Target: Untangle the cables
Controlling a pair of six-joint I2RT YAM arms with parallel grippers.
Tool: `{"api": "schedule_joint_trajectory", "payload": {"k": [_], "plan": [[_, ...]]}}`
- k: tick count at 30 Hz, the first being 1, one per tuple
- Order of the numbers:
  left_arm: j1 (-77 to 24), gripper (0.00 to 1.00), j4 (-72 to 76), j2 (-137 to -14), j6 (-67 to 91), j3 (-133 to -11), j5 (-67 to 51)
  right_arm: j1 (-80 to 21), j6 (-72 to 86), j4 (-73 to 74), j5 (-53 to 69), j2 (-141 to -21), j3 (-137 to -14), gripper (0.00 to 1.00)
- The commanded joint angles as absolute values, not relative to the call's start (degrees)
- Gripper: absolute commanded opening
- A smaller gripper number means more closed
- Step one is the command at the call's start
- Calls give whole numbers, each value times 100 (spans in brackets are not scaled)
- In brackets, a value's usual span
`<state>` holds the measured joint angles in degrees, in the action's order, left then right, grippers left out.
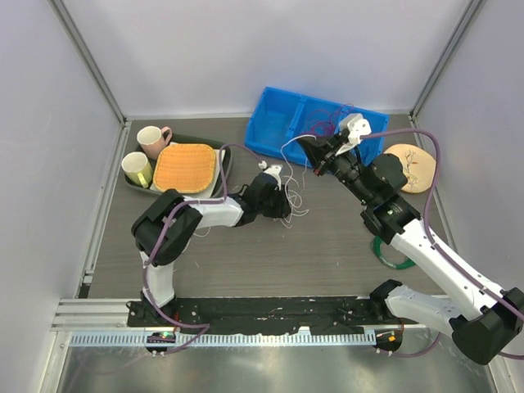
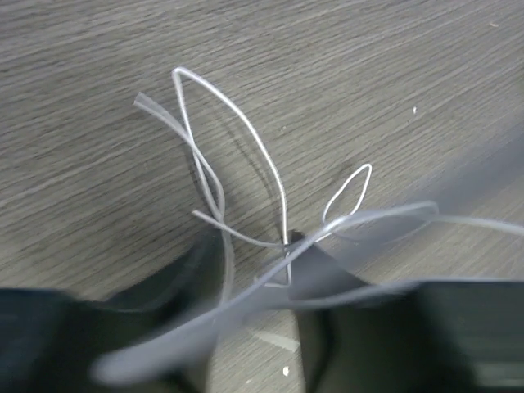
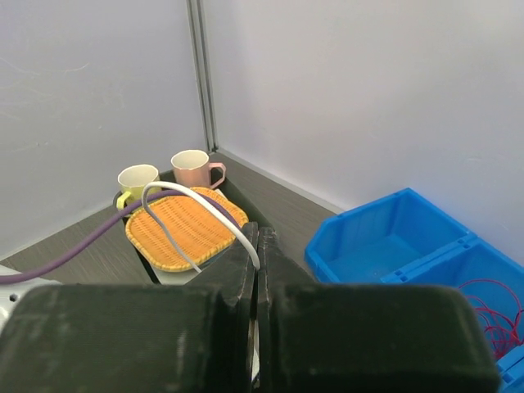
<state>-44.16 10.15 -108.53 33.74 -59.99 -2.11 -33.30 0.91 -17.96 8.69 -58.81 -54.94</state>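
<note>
A white cable (image 1: 296,199) lies in loose loops on the dark table just beside my left gripper (image 1: 286,205). In the left wrist view its thin loops (image 2: 270,164) spread over the table ahead of my left gripper (image 2: 258,282). The jaws stand apart with strands running between and across them. My right gripper (image 1: 307,147) is raised near the blue bin and is shut on a white cable (image 3: 205,205) that arcs out from between my closed fingers (image 3: 241,262). Red cables (image 1: 327,124) lie in the bin and also show in the right wrist view (image 3: 491,315).
A blue bin (image 1: 274,123) stands at the back centre. A dark tray (image 1: 223,160) at the back left holds a pink cup (image 1: 152,139), a yellow cup (image 1: 136,168) and an orange woven mat (image 1: 185,167). A wooden plate (image 1: 412,166) and a green ring (image 1: 391,255) lie on the right.
</note>
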Motion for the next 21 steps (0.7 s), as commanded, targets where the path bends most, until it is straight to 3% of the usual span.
{"api": "schedule_joint_trajectory", "payload": {"k": [1, 5, 15, 21], "plan": [[-4597, 34, 1319, -10995, 3278, -6258, 448, -3349, 176, -2030, 792, -5581, -5414, 1], [-4588, 1, 1056, -10837, 3436, -6101, 973, -3349, 53, -1986, -240, -5432, -5353, 1], [-4474, 0, -640, -9300, 4147, -4756, 2898, -3112, -571, -1925, -3864, -5704, -5555, 1], [-4324, 2, -1757, -8166, 4666, -4105, 3532, -2821, -580, -1899, -4122, -5695, -5555, 1]]}}
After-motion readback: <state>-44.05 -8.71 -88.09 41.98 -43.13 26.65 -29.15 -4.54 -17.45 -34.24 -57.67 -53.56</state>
